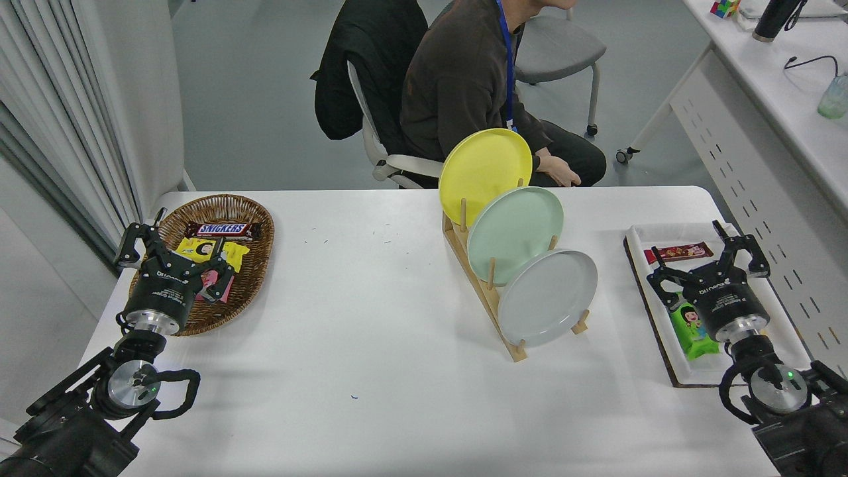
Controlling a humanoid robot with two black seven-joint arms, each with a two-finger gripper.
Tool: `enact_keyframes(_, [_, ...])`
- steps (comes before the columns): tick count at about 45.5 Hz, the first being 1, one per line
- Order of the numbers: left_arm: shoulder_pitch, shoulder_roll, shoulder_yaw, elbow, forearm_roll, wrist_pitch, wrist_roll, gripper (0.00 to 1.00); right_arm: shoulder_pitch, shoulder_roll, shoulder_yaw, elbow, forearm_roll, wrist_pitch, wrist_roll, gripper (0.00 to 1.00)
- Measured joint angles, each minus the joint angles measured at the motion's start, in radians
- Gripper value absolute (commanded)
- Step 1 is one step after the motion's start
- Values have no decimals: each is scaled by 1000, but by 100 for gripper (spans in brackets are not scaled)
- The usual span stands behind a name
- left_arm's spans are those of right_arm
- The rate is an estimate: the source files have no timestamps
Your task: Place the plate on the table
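The pale grey plate (547, 297) stands on edge in the front slot of a wooden rack (487, 301) at the middle of the white table (364, 331). Behind it in the rack stand a mint green plate (515, 233) and a yellow plate (485, 173). My right gripper (707, 254) is open and empty, over the white tray (742, 371) at the right, well to the right of the grey plate. My left gripper (173, 248) is open and empty, parked at the lower left over a wicker basket (252, 278).
The basket holds a Snickers bar (222, 230) and other snack packs. The tray holds a red bar (679, 252) and a green packet (692, 331). A person (477, 86) sits on a chair at the table's far side, a hand (563, 173) resting near the edge.
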Motion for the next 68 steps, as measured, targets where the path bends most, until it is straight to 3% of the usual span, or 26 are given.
enact_keyframes(68, [0, 0, 0, 0, 0, 0, 0, 98, 20, -9, -30, -81, 4, -9, 0, 99])
